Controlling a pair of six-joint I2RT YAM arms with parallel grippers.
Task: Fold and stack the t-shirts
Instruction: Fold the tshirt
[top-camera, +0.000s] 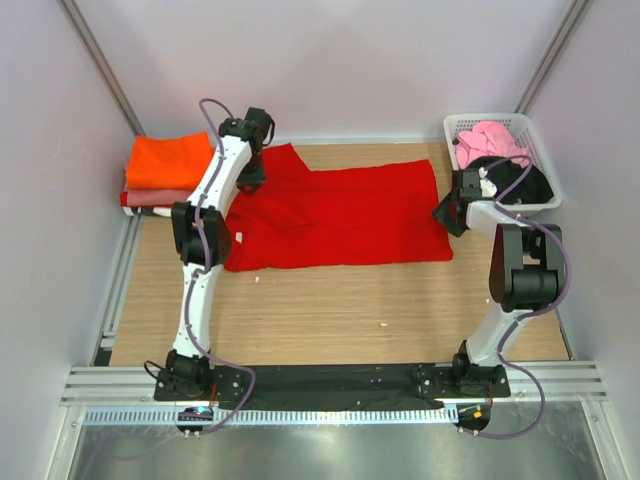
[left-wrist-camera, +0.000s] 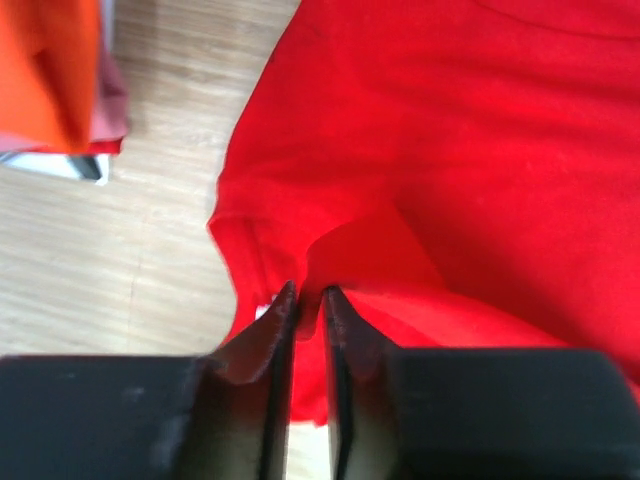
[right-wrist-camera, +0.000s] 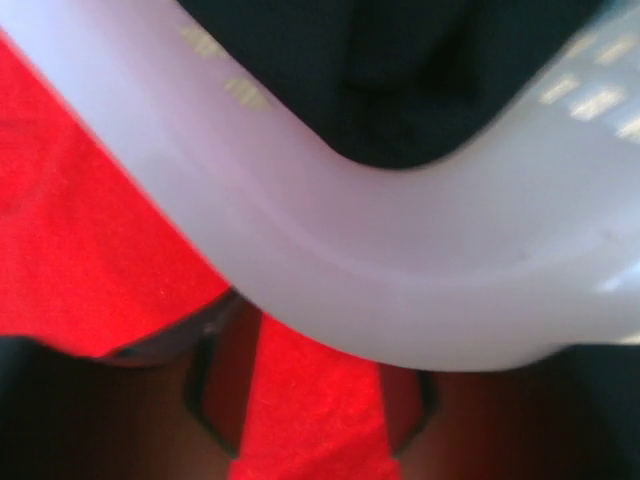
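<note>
The red shirt (top-camera: 340, 215) lies flat on the table (top-camera: 330, 310), long axis left to right, between the orange shirt (top-camera: 168, 160) far left and the basket (top-camera: 540, 195) far right. The left gripper (left-wrist-camera: 308, 293) is at its far-left end, jaws a slit apart at a raised cloth ridge; whether it grips cannot be told. The right gripper (right-wrist-camera: 310, 400) stands part-open over the right end. No writing is legible.
</note>
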